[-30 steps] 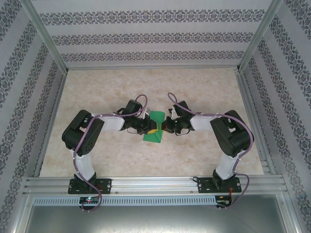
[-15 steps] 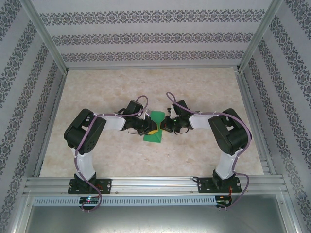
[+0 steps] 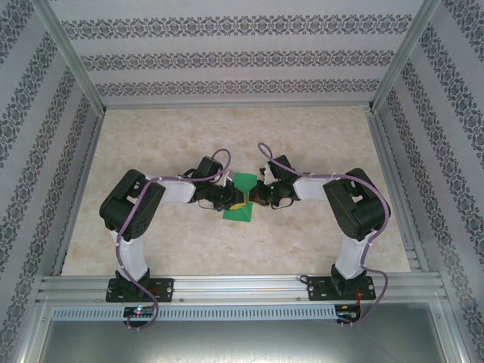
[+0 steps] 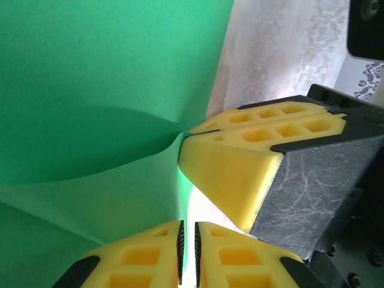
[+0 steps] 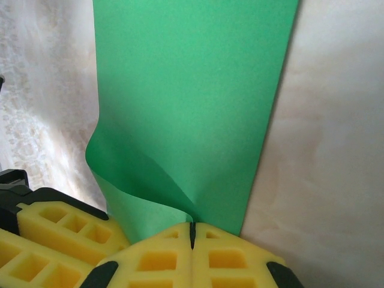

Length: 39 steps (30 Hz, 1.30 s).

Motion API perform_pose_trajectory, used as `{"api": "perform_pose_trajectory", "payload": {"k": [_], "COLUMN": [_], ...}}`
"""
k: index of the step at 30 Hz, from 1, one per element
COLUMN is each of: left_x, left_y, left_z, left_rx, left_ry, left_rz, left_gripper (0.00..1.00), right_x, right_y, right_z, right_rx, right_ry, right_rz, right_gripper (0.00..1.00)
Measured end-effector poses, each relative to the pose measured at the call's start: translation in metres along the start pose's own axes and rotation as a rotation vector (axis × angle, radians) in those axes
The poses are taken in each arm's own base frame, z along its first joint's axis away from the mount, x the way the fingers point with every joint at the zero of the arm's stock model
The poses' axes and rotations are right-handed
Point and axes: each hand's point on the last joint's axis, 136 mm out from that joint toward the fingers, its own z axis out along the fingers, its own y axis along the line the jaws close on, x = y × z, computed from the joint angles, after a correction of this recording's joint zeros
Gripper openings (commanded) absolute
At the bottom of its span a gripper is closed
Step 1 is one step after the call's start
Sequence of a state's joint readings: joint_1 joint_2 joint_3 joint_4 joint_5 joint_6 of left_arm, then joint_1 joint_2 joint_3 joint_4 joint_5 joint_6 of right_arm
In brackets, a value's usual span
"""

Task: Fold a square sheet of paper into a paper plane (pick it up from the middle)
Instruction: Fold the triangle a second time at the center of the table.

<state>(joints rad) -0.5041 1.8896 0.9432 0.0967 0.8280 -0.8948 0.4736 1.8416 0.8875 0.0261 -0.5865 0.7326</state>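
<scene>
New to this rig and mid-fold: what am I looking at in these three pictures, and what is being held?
Two robot arms are bolted at the near edge of a marbled table; each ends in two yellow padded fingers. The overhead picture looks down from behind them, left arm on the left. The other two come from cameras on the wrists, each looking along its own fingers. Between the arms is a curling sheet of green paper. The left fingers are part open near one edge and the right fingers pinch another; only the right are shut on it.
</scene>
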Motion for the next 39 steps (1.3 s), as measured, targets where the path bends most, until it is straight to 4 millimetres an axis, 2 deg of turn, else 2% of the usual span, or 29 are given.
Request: {"api": "perform_pose_trajectory", "payload": {"k": [13, 28, 39], "left_x": [-0.001, 0.001, 0.001], "left_y": [-0.006, 0.005, 0.005], "left_z": [-0.003, 0.003, 0.003], "left_rx": [0.012, -0.010, -0.010], "left_ry": [-0.006, 0.007, 0.007], "left_rz": [0.013, -0.011, -0.010], "left_gripper": [0.16, 0.14, 0.14], "right_x": [0.003, 0.004, 0.003], "right_y": [0.003, 0.000, -0.001], "right_z": [0.001, 0.001, 0.000], "right_rx": [-0.005, 0.007, 0.020], "right_ry": [0.010, 0.011, 0.002], "right_rz": [-0.006, 0.000, 0.001], "right_gripper": [0.00, 0.00, 0.00]}}
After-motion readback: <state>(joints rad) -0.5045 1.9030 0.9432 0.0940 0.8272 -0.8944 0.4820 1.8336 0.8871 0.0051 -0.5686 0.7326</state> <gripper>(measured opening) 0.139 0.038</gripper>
